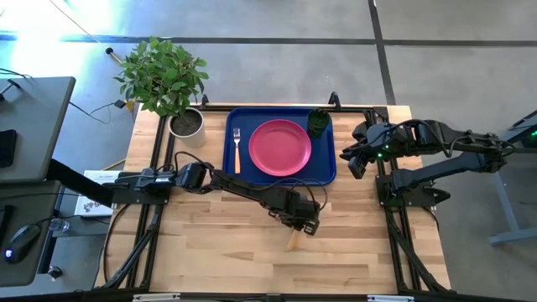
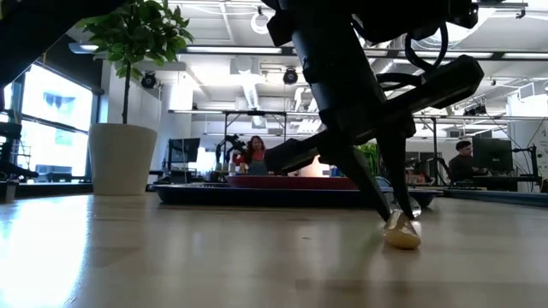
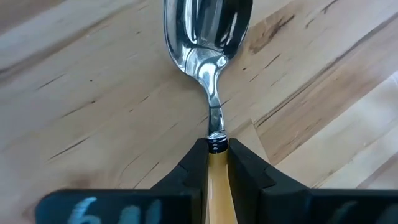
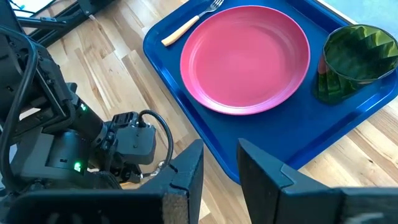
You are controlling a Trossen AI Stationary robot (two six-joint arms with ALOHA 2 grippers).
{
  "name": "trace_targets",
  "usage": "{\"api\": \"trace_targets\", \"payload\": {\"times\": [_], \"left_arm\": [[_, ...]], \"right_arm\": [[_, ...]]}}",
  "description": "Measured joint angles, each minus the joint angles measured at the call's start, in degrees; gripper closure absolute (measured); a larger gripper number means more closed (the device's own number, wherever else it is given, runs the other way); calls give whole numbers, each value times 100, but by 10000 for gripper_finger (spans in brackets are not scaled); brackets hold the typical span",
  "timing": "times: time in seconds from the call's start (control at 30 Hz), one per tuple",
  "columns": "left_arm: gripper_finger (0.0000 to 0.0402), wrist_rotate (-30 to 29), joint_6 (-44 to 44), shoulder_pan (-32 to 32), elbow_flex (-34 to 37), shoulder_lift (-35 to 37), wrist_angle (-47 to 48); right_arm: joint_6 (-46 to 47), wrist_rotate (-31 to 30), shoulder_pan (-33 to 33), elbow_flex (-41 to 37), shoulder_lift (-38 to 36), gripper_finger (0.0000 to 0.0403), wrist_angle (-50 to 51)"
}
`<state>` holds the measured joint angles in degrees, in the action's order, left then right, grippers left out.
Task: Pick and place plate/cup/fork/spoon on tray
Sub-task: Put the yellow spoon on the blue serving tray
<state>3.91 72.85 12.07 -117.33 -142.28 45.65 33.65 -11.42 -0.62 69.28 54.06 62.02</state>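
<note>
At the far left of the wooden table (image 1: 210,243), a green plant (image 1: 162,74) is seen in a grey-white pot (image 1: 186,123), just beside the tray's left end.

Next comes the tray (image 1: 327,172), dark blue, set at the far middle of the table. On its left part the fork (image 1: 237,149) is laid flat, tines pointing away from the near edge. Just right of the fork, the pink plate (image 1: 279,148) is found in the middle of the tray. The dark green cup (image 1: 318,122) is stood upright in the tray's far right corner, close beside the plate.

In front of the tray, on the bare wood, the left gripper (image 1: 304,224) is reached out over the spoon (image 1: 294,239). In the left wrist view the spoon's tan-orange handle (image 3: 217,186) is squeezed between the two dark fingers (image 3: 186,180), which are closed tight on it, just behind the shiny bowl (image 3: 205,31). In the low view the handle's end (image 2: 402,233) is seen touching the table while the spoon is tilted.

At the right, the right gripper (image 1: 356,159) is held just past the tray's right edge, over the table. In the right wrist view its fingers (image 4: 186,174) are seen a little way apart, and nothing is held between them.
</note>
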Motion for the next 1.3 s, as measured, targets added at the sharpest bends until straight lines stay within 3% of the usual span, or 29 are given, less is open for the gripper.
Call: {"api": "trace_targets", "payload": {"times": [0.7, 1.3], "left_arm": [[376, 528, -245, 1, 15, 28, -624], [401, 473, -448, 14, 23, 131, -782]], "right_arm": [[0, 2, 0, 0, 0, 316, 2], [0, 2, 0, 0, -2, 316, 3]]}}
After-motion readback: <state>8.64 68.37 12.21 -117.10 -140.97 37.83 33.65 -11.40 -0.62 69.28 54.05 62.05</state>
